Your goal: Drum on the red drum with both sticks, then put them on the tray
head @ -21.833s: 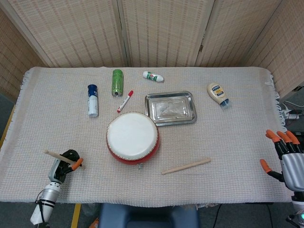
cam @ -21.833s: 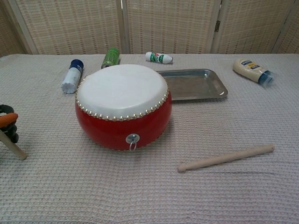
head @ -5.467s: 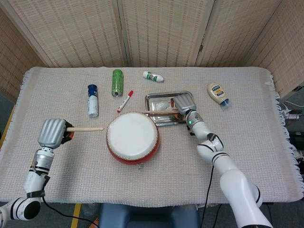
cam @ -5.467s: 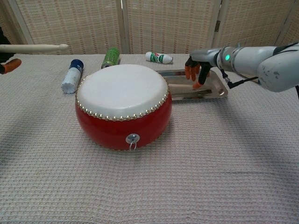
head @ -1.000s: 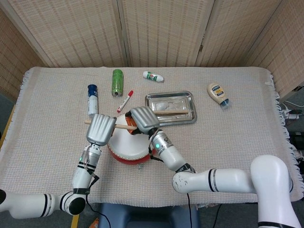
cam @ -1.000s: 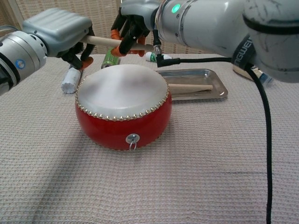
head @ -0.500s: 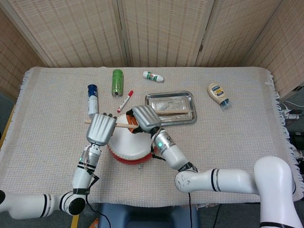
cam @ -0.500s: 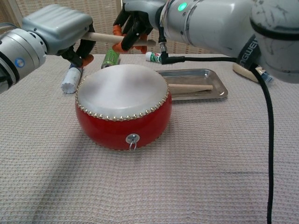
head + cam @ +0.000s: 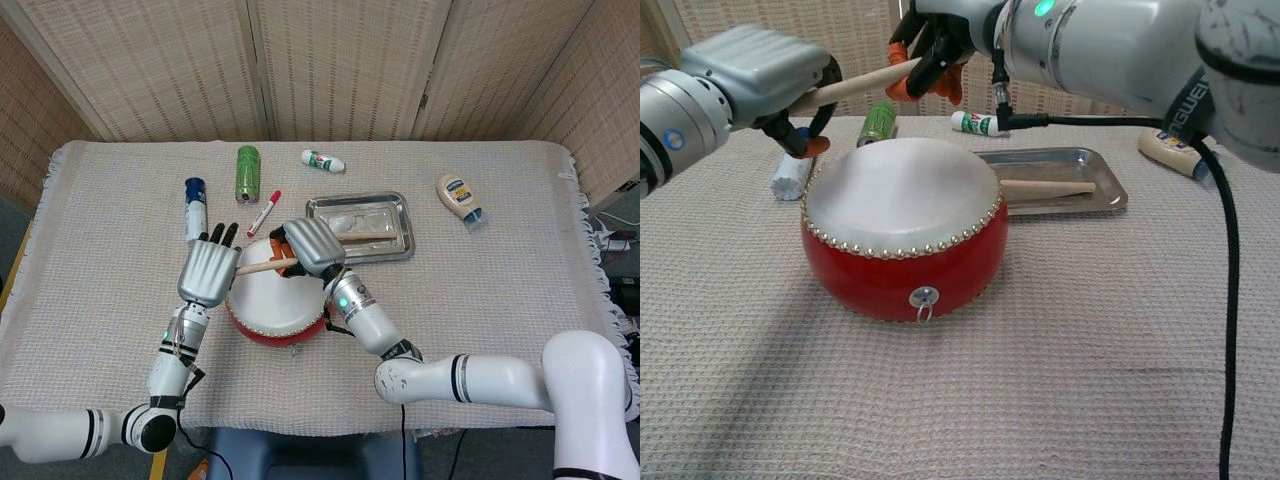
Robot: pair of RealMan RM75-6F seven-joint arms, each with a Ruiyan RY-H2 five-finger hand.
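While aloft, stick (image 9: 262,266) in right hand (image 9: 310,245)

It looks like a robot test room: woven folding screens (image 9: 340,65) stand around a table with a cloth (image 9: 500,300) and mixed props.

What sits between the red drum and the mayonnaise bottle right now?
The tray lies between the red drum and the mayonnaise bottle, with one drumstick lying in it; both views show it.

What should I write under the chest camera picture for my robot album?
Above the red drum, the right hand takes a drumstick from the left hand; another stick lies on the tray.
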